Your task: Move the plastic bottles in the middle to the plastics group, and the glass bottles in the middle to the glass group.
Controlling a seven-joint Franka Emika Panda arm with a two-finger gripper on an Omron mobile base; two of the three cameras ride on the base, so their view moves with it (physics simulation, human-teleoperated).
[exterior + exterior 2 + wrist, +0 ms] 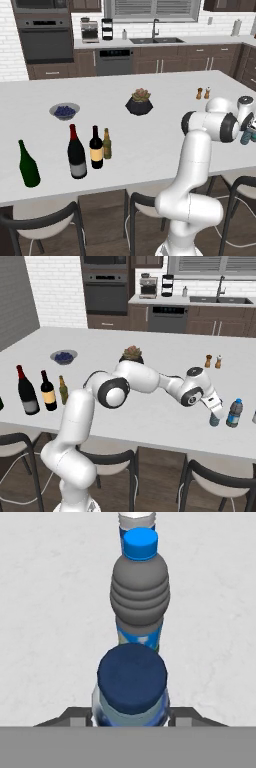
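- The gripper (215, 415) is clamped on the small blue plastic bottle (131, 687) with a dark cap — jaws pinch its sides, at the counter's (165, 406) right end.
- Just beside it stands the blue-capped plastic bottle (234, 413).
- Far left: black wine bottle (96, 148) and slim olive-brown bottle (107, 144), touching or nearly so, next to the red-topped bottle (76, 153) and green wine bottle (28, 164).
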